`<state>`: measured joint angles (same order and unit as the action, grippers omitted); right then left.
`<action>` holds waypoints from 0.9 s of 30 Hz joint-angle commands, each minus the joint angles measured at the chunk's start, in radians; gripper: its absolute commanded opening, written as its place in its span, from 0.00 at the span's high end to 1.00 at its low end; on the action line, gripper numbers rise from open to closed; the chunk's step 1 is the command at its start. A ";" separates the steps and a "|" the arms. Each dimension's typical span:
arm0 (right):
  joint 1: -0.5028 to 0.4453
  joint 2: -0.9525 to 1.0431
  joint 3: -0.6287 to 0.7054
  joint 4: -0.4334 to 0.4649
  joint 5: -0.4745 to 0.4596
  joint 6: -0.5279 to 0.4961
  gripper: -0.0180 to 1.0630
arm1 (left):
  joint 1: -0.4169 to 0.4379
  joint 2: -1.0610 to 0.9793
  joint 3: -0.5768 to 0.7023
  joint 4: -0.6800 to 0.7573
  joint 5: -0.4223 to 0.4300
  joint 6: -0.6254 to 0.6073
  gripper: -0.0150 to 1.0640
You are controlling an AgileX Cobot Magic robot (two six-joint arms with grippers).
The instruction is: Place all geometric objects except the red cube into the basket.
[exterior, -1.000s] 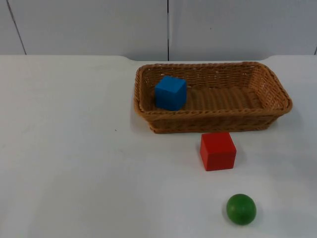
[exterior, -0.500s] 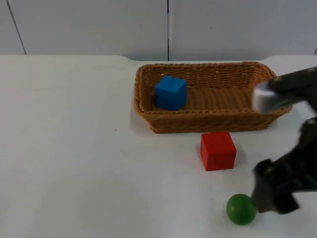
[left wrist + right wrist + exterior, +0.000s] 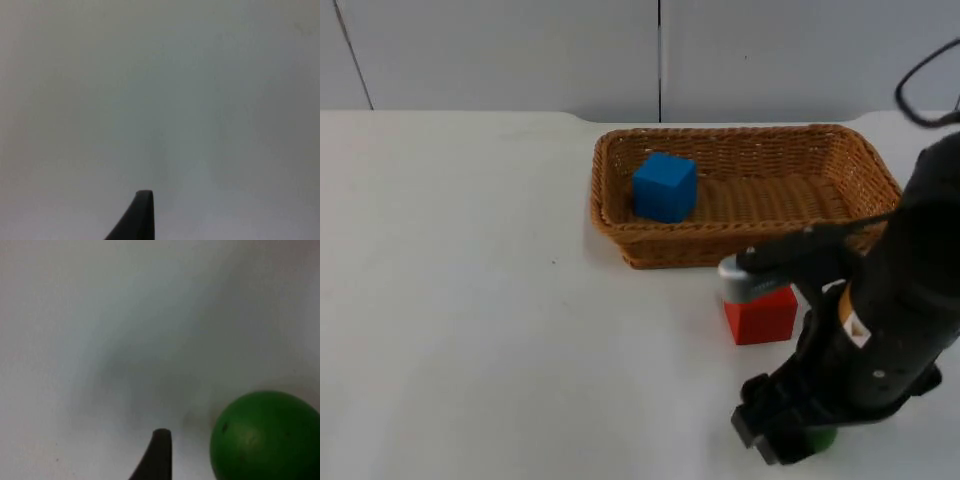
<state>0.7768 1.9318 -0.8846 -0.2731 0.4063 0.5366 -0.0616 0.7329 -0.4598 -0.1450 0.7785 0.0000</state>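
Note:
A green ball (image 3: 265, 436) lies on the white table near its front edge. My right arm covers nearly all of it in the top view, where a green sliver (image 3: 820, 438) remains. My right gripper (image 3: 775, 432) hangs low right beside the ball, on its left. A red cube (image 3: 758, 316) sits on the table just in front of the wicker basket (image 3: 740, 228), with the right arm across its upper and right edges. A blue cube (image 3: 665, 187) rests inside the basket at its left end. My left gripper (image 3: 142, 215) waits over bare white table.
The basket stands at the back right, close to the grey partition wall (image 3: 520, 55). The right arm reaches over the table between the basket's right end and the front edge. Open table (image 3: 460, 300) spreads across the left half.
My right arm has swung in from the right edge, leftward and down, now covering the green ball and part of the red cube. The cubes, ball and basket have not moved.

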 commanded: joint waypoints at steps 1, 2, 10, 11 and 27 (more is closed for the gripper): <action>0.004 0.041 -0.004 -0.015 -0.040 0.009 0.33 | 0.004 -0.005 0.005 -0.014 -0.007 0.005 0.01; 0.004 0.041 -0.004 -0.015 -0.040 0.009 0.33 | 0.004 -0.005 0.005 -0.014 -0.007 0.005 0.01; 0.004 -0.012 -0.004 -0.038 0.001 0.009 0.97 | 0.004 -0.005 0.005 -0.011 -0.007 0.005 0.01; 0.004 -0.040 -0.004 -0.038 0.021 0.009 0.98 | 0.004 -0.005 0.005 -0.011 -0.007 0.005 0.01; -0.061 -0.516 -0.004 -0.086 0.231 -0.010 0.99 | 0.004 -0.005 0.005 -0.012 -0.007 0.010 0.01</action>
<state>0.7478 1.4355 -0.8855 -0.3495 0.6025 0.5377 -0.0616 0.7329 -0.4598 -0.1463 0.7765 0.0055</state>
